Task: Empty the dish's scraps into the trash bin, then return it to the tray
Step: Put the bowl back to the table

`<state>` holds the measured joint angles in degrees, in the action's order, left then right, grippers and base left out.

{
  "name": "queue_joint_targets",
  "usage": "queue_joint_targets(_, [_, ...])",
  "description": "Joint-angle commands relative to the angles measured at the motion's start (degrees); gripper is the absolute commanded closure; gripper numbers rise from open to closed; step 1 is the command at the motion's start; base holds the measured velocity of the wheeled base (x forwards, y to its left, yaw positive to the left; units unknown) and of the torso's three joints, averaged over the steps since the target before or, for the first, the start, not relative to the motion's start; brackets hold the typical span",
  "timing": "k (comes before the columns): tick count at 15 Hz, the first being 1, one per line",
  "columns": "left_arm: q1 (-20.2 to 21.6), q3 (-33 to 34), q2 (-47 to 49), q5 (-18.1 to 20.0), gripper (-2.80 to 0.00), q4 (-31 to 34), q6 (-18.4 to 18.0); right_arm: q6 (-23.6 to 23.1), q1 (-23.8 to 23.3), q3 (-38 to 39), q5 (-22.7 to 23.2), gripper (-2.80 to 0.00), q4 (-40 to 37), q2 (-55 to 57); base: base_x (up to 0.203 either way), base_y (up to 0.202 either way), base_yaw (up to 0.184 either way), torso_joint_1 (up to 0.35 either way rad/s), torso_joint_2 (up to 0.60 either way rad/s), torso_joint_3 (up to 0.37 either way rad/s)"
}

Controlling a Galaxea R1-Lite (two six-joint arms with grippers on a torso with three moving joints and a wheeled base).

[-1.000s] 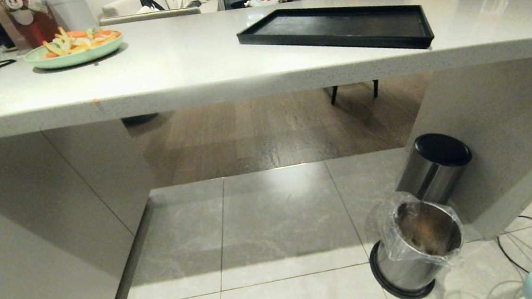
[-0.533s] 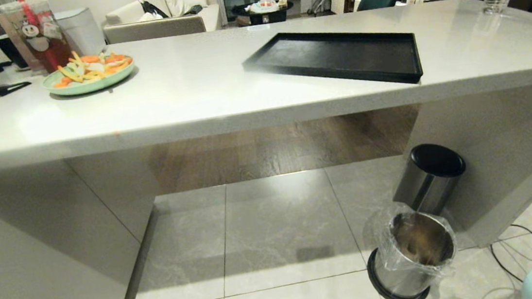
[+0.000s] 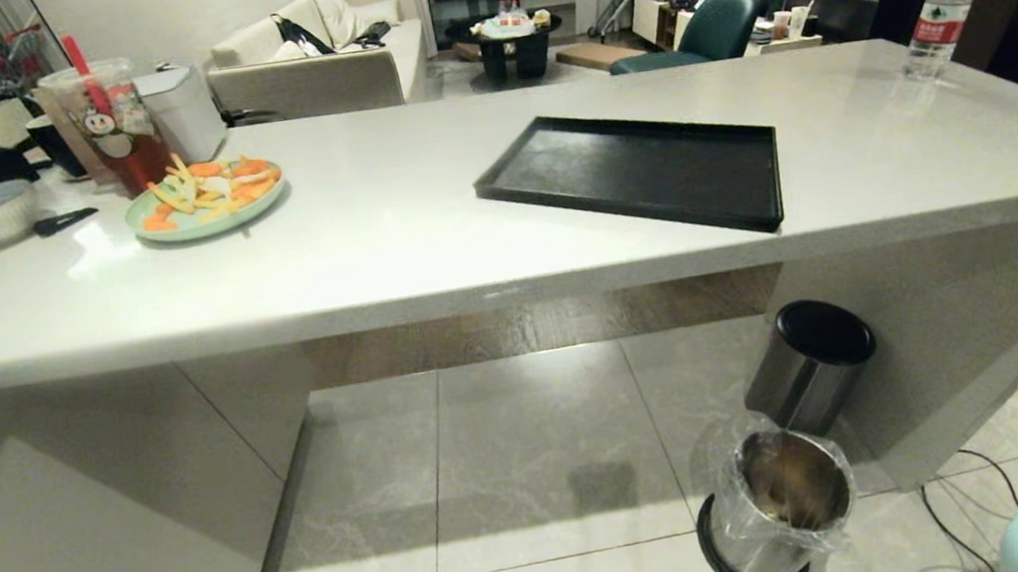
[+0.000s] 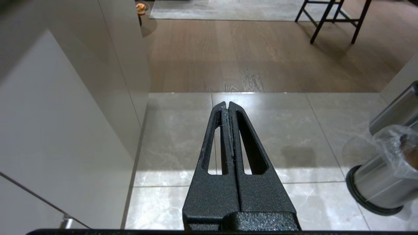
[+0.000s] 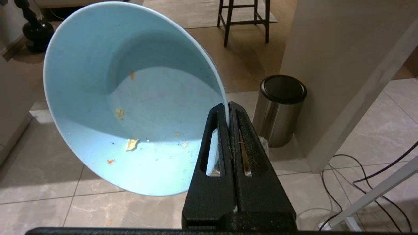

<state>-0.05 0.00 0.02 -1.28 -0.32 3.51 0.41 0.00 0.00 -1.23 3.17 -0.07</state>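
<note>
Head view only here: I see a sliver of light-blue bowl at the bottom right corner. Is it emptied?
Observer: Nearly. The light-blue bowl holds only a few small yellow and orange crumbs stuck inside.
Operator: Is the bowl secure?
Observer: The right gripper is shut on its rim, one finger inside, one outside.
Operator: And the left arm?
Observer: The left gripper is shut, holding nothing, above the tiled floor.
</note>
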Motion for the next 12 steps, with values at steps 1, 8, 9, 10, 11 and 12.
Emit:
queue_joint_targets(1, [0.0, 0.0, 0.1, 0.0, 0.0, 0.0, 0.1, 0.0, 0.0, 0.0, 0.0, 0.0, 0.1, 0.1, 0.0, 0.0, 0.0, 0.114, -0.49, -0.371])
queue_joint_targets(8, [0.0, 0.0, 0.1, 0.0, 0.0, 0.0, 0.1, 0.1, 0.0, 0.0, 0.1, 0.0, 0.1, 0.1, 0.0, 0.0, 0.0, 0.159, -0.52, -0.367])
queue_joint_targets(9, [0.0, 0.0, 0.1, 0.0, 0.0, 0.0, 0.1, 0.1, 0.0, 0.0, 0.1, 0.0, 0.1, 0.1, 0.0, 0.0, 0.0, 0.197, -0.56, -0.36])
queue_joint_targets(10, [0.0, 0.0, 0.1, 0.0, 0.0, 0.0, 0.1, 0.1, 0.0, 0.0, 0.1, 0.0, 0.1, 0.1, 0.0, 0.0, 0.0, 0.205, -0.57, -0.37])
queue_joint_targets(11, [0.0, 0.0, 0.0, 0.0, 0.0, 0.0, 0.1, 0.1, 0.0, 0.0, 0.1, 0.0, 0.1, 0.1, 0.0, 0.0, 0.0, 0.203, -0.58, -0.373])
queue_joint_targets(12, [0.0, 0.0, 0.1, 0.0, 0.0, 0.0, 0.1, 0.1, 0.0, 0.0, 0.1, 0.0, 0.1, 0.1, 0.0, 0.0, 0.0, 0.193, -0.59, -0.373])
